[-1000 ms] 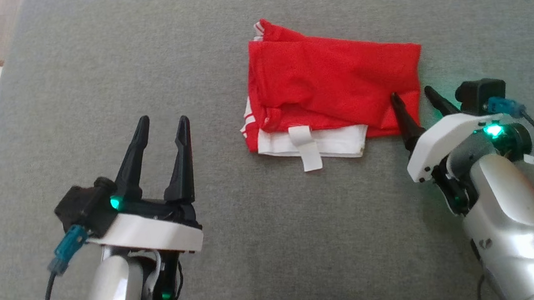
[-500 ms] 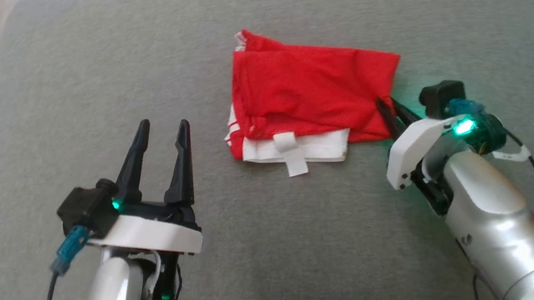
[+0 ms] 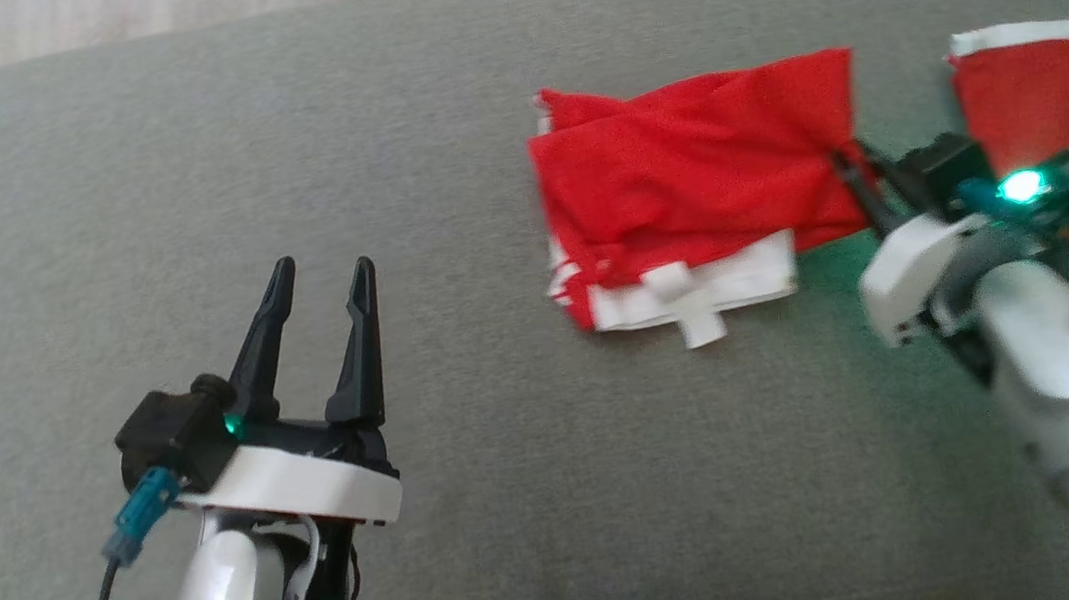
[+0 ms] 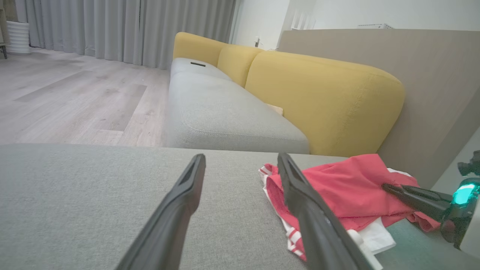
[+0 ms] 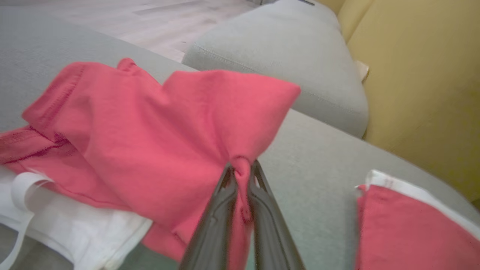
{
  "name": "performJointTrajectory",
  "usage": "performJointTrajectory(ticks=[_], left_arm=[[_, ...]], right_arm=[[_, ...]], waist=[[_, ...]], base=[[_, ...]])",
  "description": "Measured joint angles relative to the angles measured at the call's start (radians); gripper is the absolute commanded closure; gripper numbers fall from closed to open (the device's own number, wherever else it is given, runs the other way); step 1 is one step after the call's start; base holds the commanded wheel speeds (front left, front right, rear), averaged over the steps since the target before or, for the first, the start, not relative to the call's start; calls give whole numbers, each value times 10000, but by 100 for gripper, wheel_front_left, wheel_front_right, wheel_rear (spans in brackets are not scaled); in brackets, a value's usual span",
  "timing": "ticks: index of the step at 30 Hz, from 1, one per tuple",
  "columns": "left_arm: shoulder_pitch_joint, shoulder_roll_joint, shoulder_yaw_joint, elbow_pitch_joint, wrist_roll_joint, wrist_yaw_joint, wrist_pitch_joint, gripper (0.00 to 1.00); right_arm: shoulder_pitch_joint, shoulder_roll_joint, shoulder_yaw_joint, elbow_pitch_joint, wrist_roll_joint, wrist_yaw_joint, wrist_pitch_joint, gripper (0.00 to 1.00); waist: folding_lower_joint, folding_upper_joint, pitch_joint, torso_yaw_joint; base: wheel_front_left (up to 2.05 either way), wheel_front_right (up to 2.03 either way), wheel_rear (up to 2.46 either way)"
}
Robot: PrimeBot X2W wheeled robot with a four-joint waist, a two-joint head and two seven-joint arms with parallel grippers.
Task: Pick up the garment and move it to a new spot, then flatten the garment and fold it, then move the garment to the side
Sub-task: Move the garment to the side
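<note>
Grip: right gripper (image 5: 242, 167) is clamped tight on a puckered bit of the garment (image 5: 150, 131) at its right-hand edge, with red cloth squeezed between both fingers.
Other arm: left gripper (image 3: 322, 269) has its fingers spread wide with nothing between them, over the cushion well off to the garment's left.
Garment spot: lying on the grey cushion (image 3: 276, 148), right of middle in the head view.
Edges and room: a second red piece (image 3: 1056, 110) with white trim lies just beside the right gripper, a narrow strip of grey between it and the garment. Loads of open cushion to the left and on the robot's side. The cushion's far edge runs not far behind the garment.
Looks: folded, roughly rectangular, a bit rumpled. It's red on top, with a white layer and a small white tab poking out along the near edge and striped bits at the left corner.
</note>
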Motion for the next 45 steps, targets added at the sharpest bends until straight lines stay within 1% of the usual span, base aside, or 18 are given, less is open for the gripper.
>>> performJointTrajectory(ticks=[4, 8, 12, 16, 20, 24, 27, 31, 35, 36, 37, 40, 45], left_arm=[[3, 0, 25, -59, 127, 0, 0, 0], [-15, 0, 8, -79, 155, 0, 0, 0], [-191, 0, -42, -100, 157, 0, 0, 0], [-467, 0, -209, -96, 157, 0, 0, 0], [-567, 2, -263, -84, 153, 0, 0, 0], [-593, 19, -309, -86, 148, 0, 0, 0], [-757, 65, -324, -90, 140, 0, 0, 0], [-1023, 98, -445, -98, 138, 0, 0, 0], [-1127, 159, -594, -94, 44, 0, 0, 0], [-1127, 176, -600, -86, 40, 0, 0, 0], [-1127, 190, -608, -81, 35, 0, 0, 0], [-1136, 209, -623, -50, 33, 0, 0, 0], [-1156, 222, -621, 38, -69, 0, 0, 0]], right_arm=[[-196, -991, 472, -445, -6, 0, 119, 100], [-656, -2157, 585, -1037, 176, 0, 502, 100], [-1022, -3235, 529, -1532, 278, 0, 1129, 100], [-1011, -3965, 73, -1624, 276, 0, 1871, 100], [-909, -4253, -683, -1618, 176, 0, 2449, 100], [-722, -4274, -1471, -1678, -203, 0, 2989, 100], [-359, -4265, -2075, -1689, -368, 0, 3196, 100], [-66, -4146, -2775, -1837, -591, 0, 3427, 100], [57, -3822, -3432, -2165, -796, 0, 3507, 100], [117, -3739, -3530, -2240, -894, 0, 3545, 15], [166, -3613, -3678, -2293, -932, 0, 3588, 0], [374, -3283, -4006, -2477, -1007, 0, 3720, 0], [528, -2984, -4309, -3014, -1264, 0, 3806, 0]], waist=[[0, 0, 56, -331], [0, 0, 318, -549], [0, 0, 696, -695], [1, 0, 1045, -753], [1, 0, 1242, -753], [1, 0, 1405, -720], [1, 0, 1582, -692], [1, 0, 1848, -655], [2, 0, 2079, -649], [2, -1, 2116, -648], [1, -1, 2141, -649], [1, 0, 2146, -656], [0, 0, 1924, -688]], base=[[0, 0, 0], [0, 0, 0], [0, 0, 0], [0, 0, 0], [0, 0, 0], [0, 0, 0], [0, 0, 0], [0, 0, 0], [0, 0, 0], [0, 0, 0], [0, 0, 0], [0, 0, 0], [0, 0, 0]])
